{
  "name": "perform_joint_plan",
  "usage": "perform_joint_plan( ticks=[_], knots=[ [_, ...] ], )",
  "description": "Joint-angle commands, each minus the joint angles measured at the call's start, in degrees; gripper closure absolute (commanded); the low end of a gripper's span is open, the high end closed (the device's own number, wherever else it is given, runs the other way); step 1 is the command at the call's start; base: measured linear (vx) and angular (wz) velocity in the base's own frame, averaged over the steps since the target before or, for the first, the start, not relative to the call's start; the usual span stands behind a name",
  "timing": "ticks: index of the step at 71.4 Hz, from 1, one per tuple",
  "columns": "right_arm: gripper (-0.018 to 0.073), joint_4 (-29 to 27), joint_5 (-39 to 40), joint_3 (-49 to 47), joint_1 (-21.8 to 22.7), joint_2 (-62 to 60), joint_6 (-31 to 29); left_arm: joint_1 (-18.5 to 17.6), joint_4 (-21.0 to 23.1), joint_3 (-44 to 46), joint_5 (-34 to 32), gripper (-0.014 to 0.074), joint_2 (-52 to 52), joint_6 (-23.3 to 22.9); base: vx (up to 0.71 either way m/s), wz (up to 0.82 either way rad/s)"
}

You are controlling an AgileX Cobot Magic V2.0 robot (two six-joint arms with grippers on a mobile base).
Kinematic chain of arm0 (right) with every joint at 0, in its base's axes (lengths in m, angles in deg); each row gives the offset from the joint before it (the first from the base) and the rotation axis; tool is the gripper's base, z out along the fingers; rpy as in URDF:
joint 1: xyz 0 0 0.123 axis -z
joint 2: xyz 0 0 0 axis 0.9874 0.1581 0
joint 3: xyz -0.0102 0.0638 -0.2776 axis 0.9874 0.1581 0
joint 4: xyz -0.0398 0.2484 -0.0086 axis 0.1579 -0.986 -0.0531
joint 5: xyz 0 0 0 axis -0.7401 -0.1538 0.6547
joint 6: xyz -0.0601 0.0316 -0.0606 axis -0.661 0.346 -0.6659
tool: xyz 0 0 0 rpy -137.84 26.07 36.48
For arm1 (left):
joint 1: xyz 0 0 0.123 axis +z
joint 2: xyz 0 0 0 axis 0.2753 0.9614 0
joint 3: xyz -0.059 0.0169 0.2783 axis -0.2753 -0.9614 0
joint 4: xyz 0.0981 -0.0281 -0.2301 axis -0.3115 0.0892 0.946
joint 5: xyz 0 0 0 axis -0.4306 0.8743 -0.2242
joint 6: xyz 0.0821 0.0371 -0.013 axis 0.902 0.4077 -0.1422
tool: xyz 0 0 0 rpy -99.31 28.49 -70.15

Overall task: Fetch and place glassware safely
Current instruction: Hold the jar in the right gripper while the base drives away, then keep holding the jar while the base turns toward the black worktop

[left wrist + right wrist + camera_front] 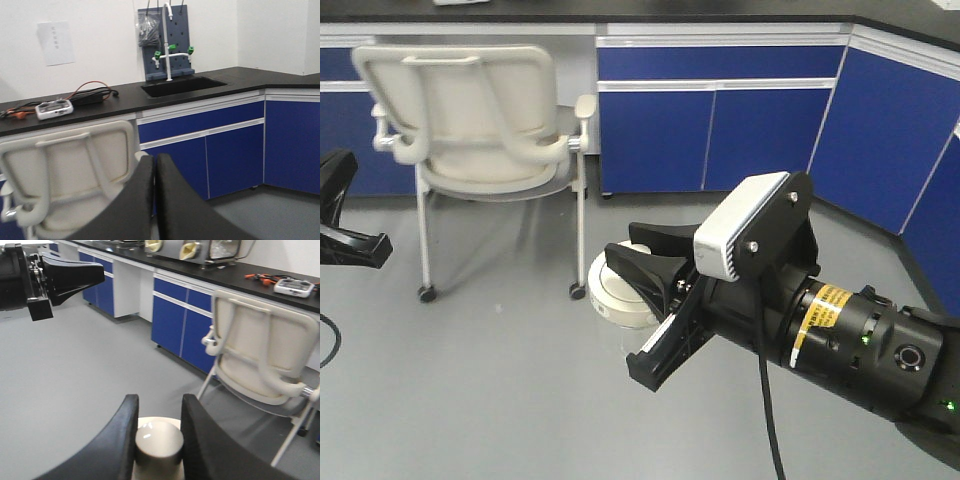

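Glass jar (617,296) first: it's held off the grey floor (470,400) by the right gripper (159,407), a bit in front of the chair. Going big to small from there: the floor fills most of the front view, with a run of blue cabinets (720,130) along the back wall and a long black table (120,97) on top of them. The cream plastic chair (480,120) on wheels is parked facing the cabinets. The right arm (860,340) comes in from the lower right. Its 2 fingers are closed in against either side of the knob on the jar's cream lid, so the grip looks snug. The left gripper (154,165) is off to the side, well apart from the jar, with its fingers pressed together and holding nothing. On the table there's a sink (182,85) with a white tap (168,45), and a small grey handheld controller (54,108) next to some cables.
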Motion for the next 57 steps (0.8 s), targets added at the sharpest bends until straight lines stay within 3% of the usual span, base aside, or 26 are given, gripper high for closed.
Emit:
perform_joint_plan(
  ticks=[1,27,57],
  knots=[
    [0.056,-1.0,5.08,-1.75,0.1,-1.83,-0.34,0.03,0.92,1.46,-4.0,0.0603,-1.25,-0.4,0.45,-0.27],
    [0.056,-1.0,5.02,-1.75,0.1,-1.83,-0.34,0.03,0.92,1.46,-4.0,0.0603,-1.25,-0.4,0.39,-0.45],
    [0.056,-1.0,4.9,-1.75,0.1,-1.83,-0.34,0.03,0.92,1.46,-4.0,0.0603,-1.25,-0.4,0.28,-0.78]
  ],
)
